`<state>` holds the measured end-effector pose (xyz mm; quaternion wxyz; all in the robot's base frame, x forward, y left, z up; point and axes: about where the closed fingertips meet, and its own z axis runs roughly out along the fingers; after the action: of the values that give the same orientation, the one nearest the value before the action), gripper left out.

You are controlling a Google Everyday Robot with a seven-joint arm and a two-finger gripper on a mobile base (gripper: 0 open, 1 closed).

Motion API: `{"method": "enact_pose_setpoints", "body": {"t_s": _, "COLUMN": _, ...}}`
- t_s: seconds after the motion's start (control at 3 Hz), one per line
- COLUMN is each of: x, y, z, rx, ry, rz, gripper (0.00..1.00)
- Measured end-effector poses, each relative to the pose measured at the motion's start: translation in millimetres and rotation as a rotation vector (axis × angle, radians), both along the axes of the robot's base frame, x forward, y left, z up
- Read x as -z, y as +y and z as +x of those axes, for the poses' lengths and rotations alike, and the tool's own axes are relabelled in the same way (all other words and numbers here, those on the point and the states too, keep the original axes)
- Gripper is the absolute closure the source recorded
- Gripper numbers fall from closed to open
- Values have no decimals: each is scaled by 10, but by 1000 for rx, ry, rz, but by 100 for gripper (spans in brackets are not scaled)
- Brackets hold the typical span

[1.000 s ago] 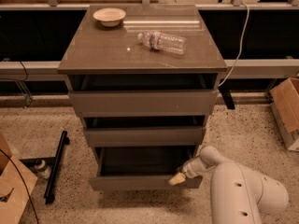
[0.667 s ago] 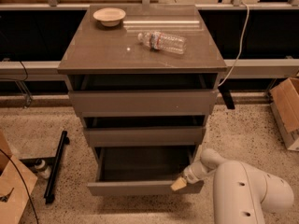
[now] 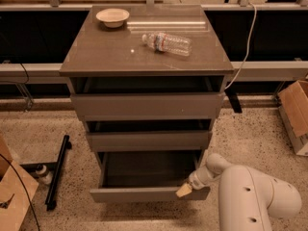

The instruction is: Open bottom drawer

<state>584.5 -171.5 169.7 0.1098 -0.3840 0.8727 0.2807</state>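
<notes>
Drawer update: the bottom drawer of the cabinet sat pulled well out. Its front stuck out further than the two above it, and the dark inside was open to view from above. The gripper was down at the right end of that front, tan tip right on the top edge, touching or as good as. Couldn't tell from this angle whether it was spread or closed. The fat white arm came in from the lower right corner.

The middle drawer and top drawer both showed dark gaps above their fronts. On the cabinet top a pale bowl sat near the back left, and a clear plastic bottle lay on its side toward the right. A cardboard box sat off to the right on the speckled floor, and a black bar lay on the left.
</notes>
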Motion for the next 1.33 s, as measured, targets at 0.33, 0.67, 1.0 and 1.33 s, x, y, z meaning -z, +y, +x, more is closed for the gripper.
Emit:
{"method": "enact_pose_setpoints", "body": {"t_s": 0.33, "x": 4, "y": 22, "z": -15, "rx": -11, "ry": 7, "rz": -8, "gripper": 5}}
{"method": "enact_pose_setpoints", "body": {"t_s": 0.67, "x": 3, "y": 22, "z": -16, "rx": -11, "ry": 7, "rz": -8, "gripper": 0}}
{"method": "enact_pose_setpoints", "body": {"t_s": 1.0, "x": 34, "y": -70, "z": -322, "rx": 18, "ry": 47, "rz": -26, "gripper": 0}}
{"method": "enact_pose_setpoints", "body": {"t_s": 1.33, "x": 6, "y": -93, "z": -398, "rx": 26, "ry": 56, "rz": -31, "gripper": 0}}
